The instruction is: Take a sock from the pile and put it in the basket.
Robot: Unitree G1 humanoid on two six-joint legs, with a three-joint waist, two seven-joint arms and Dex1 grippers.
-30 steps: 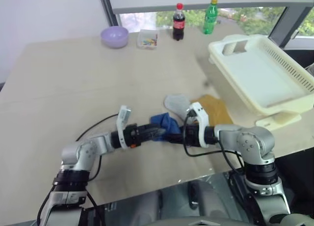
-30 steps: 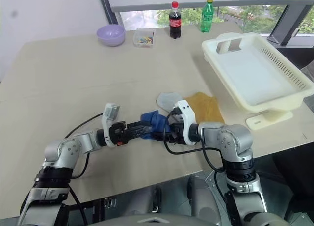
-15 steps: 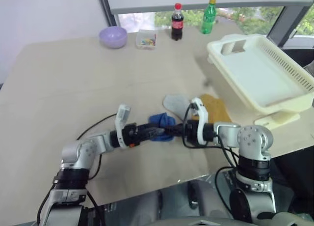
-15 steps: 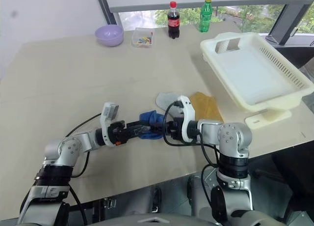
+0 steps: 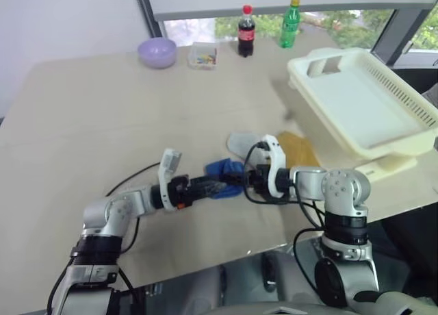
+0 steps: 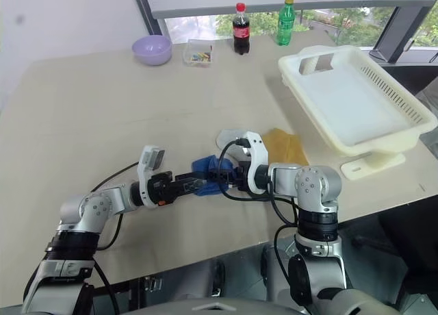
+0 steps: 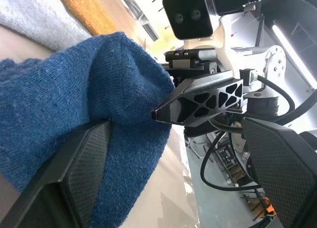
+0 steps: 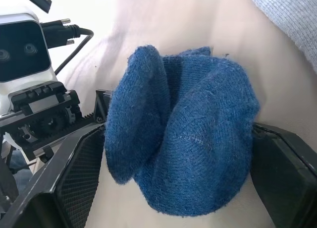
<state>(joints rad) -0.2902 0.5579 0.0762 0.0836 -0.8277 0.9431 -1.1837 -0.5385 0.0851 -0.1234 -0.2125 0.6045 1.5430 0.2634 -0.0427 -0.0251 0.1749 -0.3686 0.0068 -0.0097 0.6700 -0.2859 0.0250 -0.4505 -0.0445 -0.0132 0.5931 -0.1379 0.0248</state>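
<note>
Head pair looks down; wrist views closely share blue sock [image 8: 183, 134].

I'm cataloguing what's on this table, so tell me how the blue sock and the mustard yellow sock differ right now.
The blue sock is bunched into a lump, while the mustard yellow sock lies flat.
The blue sock sits between both sets of open fingers, the left gripper and right gripper meeting around it; the mustard yellow sock is untouched.
The mustard yellow sock lies nearer the basket than the blue sock.
Both rest on the table, outside the basket.
</note>
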